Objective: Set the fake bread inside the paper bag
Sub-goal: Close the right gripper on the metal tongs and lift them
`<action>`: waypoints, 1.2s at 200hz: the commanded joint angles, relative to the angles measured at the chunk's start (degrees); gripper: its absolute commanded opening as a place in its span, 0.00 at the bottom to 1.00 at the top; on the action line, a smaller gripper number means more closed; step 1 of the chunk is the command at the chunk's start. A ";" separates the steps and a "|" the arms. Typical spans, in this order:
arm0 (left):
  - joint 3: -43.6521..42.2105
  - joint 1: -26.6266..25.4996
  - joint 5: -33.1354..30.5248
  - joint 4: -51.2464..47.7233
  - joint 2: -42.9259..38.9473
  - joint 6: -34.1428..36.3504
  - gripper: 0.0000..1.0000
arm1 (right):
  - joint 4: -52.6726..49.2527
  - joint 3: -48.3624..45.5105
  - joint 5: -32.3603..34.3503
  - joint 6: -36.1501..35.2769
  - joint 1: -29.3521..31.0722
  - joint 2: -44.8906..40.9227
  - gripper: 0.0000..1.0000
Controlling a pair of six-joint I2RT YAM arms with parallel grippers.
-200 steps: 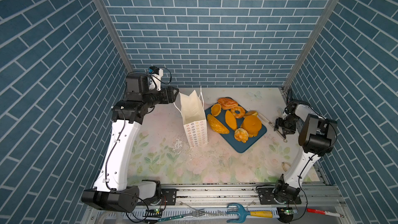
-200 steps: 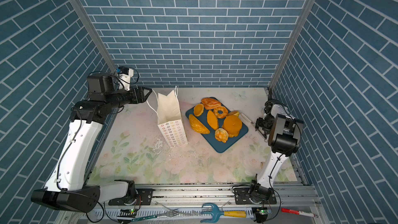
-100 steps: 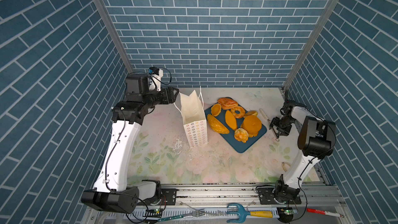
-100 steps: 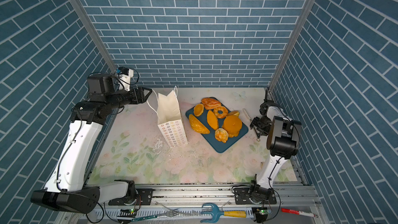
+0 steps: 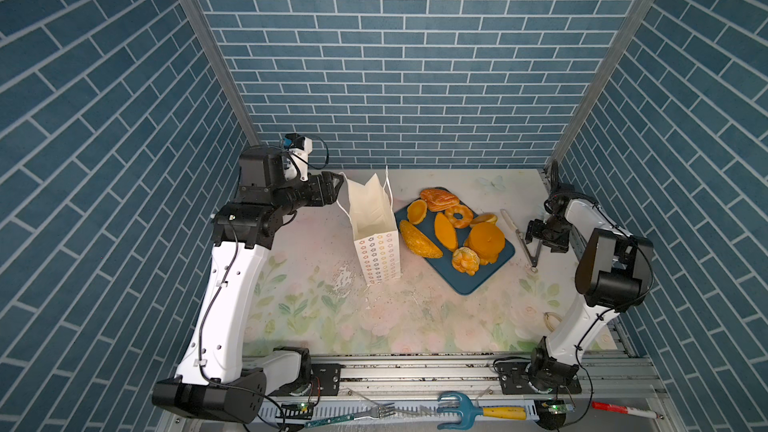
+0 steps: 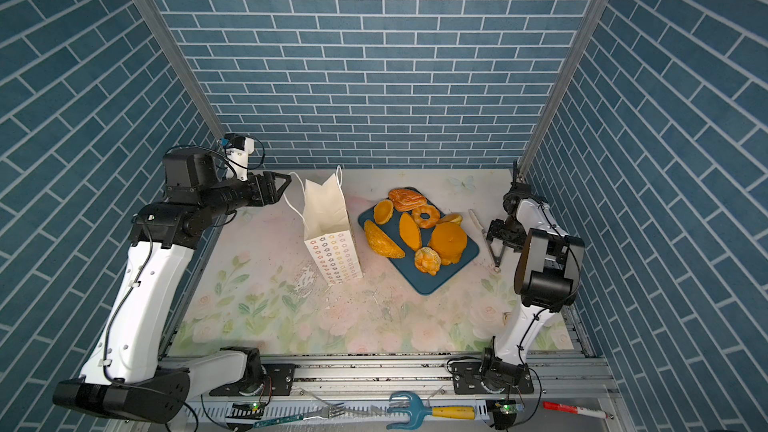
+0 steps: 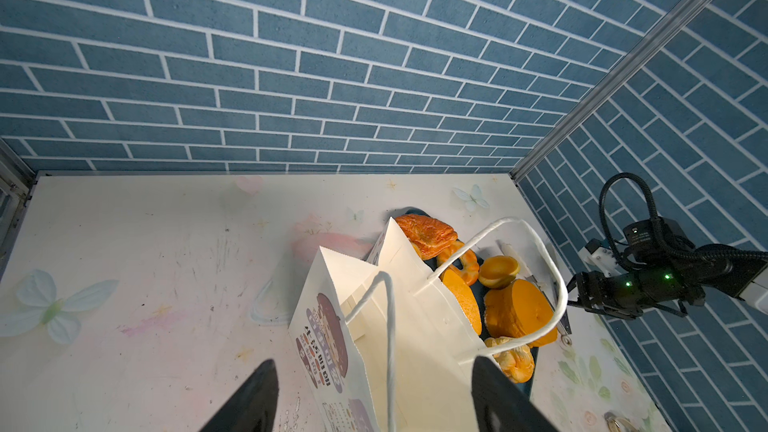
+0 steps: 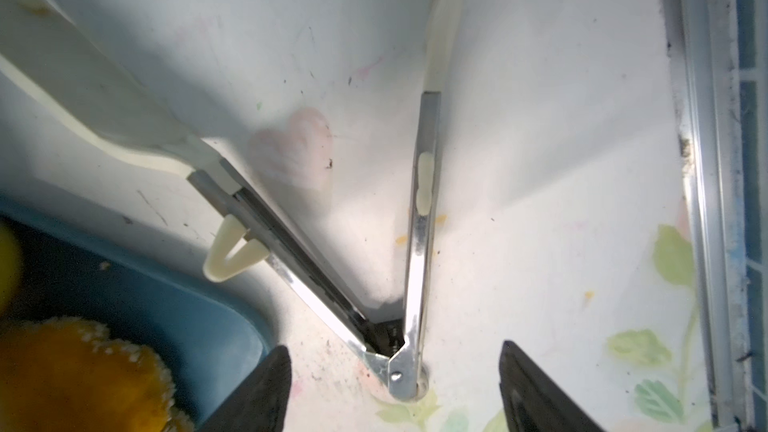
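Spreading its jaws wider, the empty right gripper (image 8: pixel 392 349) brackets the hinge of the steel, cream-tipped tongs (image 8: pixel 423 222), seemingly to grab them, while the left gripper (image 7: pixel 374 361) gapes empty beside the white paper bag (image 5: pixel 376 251) and the glossy orange fake bread (image 5: pixel 484 238) sits unbagged on its blue tray (image 5: pixel 469 284).

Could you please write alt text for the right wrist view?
Silver metal tongs with cream tips lie open on the white floral table, hinge between the open right gripper's fingers. Beside them, a blue tray holds orange fake bread.
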 commanded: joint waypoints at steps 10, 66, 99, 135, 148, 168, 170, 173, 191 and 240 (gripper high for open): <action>-1.31 0.38 -0.55 0.06 -0.61 -0.33 0.75 | -2.26 0.59 -0.45 -4.88 -0.65 2.75 0.79; -2.02 0.38 -0.72 1.18 -0.80 -0.60 0.75 | -1.27 0.02 -1.92 -3.93 -1.41 4.78 0.78; -2.34 0.38 -0.72 1.66 -0.62 -0.62 0.75 | -0.40 -1.31 -2.68 0.04 -1.43 4.27 0.76; -2.45 0.38 -0.76 1.83 -0.38 -0.69 0.75 | 2.38 -4.07 -4.58 5.50 -1.37 2.73 0.74; -2.75 0.38 -0.73 1.85 -0.63 -0.65 0.75 | 3.34 -4.83 -4.50 6.80 -1.28 2.04 0.73; -3.29 0.38 -0.78 1.88 -1.08 -0.52 0.75 | 4.31 -5.61 -4.73 8.09 -1.09 1.14 0.73; -3.37 0.38 -0.80 1.90 -1.07 -0.56 0.75 | 4.35 -5.71 -4.86 8.12 -1.15 1.03 0.72; -3.36 0.38 -0.83 1.87 -1.19 -0.41 0.75 | 4.55 -5.83 -4.96 8.19 -1.16 0.88 0.72; -3.85 0.38 -0.95 1.85 -1.37 -0.34 0.75 | 5.59 -6.22 -5.54 7.73 -1.03 0.54 0.72; -4.04 0.38 -1.11 1.90 -1.76 -0.02 0.75 | 2.72 -0.87 -1.52 -0.08 0.24 4.60 0.72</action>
